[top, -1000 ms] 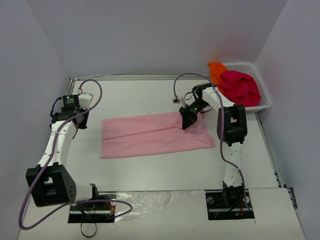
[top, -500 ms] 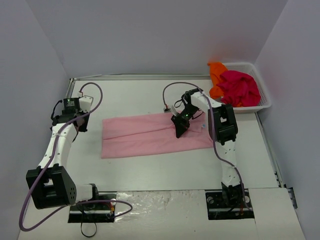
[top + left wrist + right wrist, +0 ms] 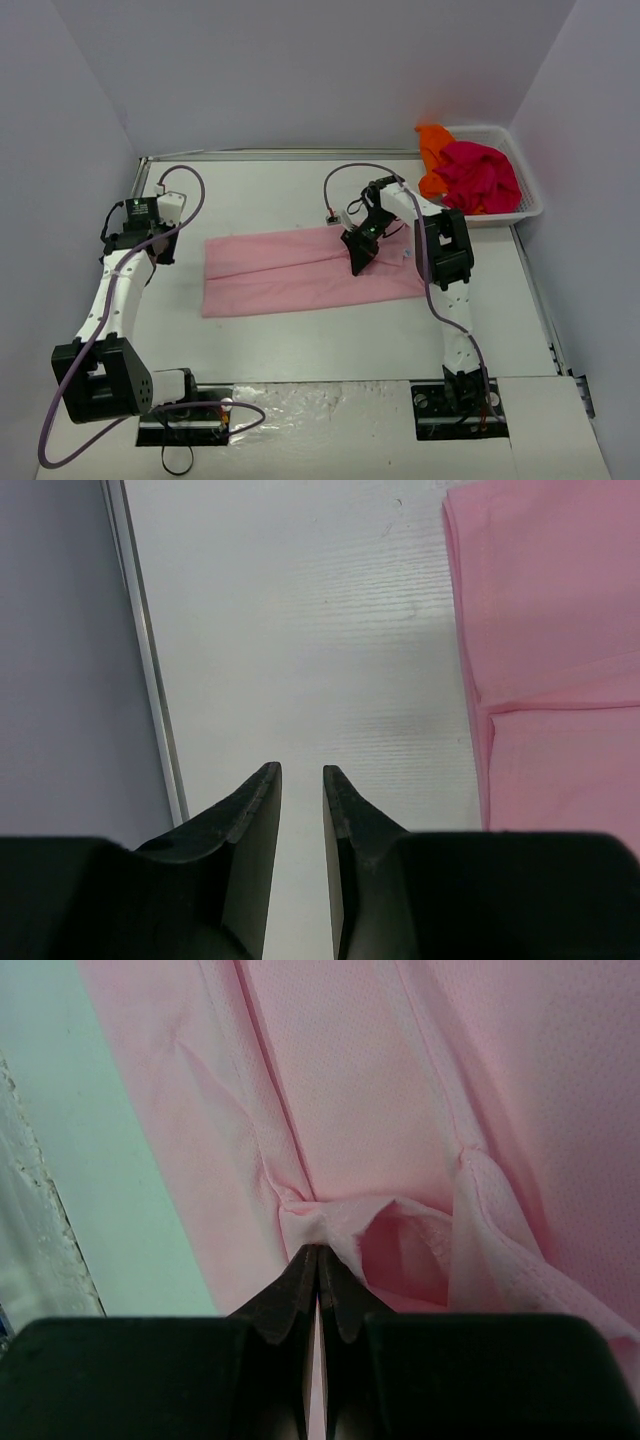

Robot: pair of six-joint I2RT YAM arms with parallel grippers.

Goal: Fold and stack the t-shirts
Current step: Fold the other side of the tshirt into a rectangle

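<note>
A light pink t-shirt (image 3: 270, 272) lies folded into a long strip across the middle of the table. My right gripper (image 3: 357, 262) is shut on a pinched fold of its cloth (image 3: 330, 1222), right of the strip's middle; in the right wrist view the gripper (image 3: 318, 1252) has the fabric bunched at its tips. My left gripper (image 3: 163, 252) hovers over bare table to the left of the shirt. In the left wrist view this gripper (image 3: 302, 772) is slightly open with nothing in it, and the pink t-shirt's edge (image 3: 560, 630) lies to the right. Magenta-red (image 3: 480, 175) and orange (image 3: 433, 142) t-shirts sit heaped in the basket.
A white mesh basket (image 3: 530, 208) stands at the back right corner. A metal rail (image 3: 140, 630) runs along the table's left edge by the wall. The right arm's cable (image 3: 340, 180) loops above the shirt's far edge.
My right gripper has moved left and slightly nearer with the pink cloth pinched in it, drawing only the held fold leftward. The left arm has barely shifted.
</note>
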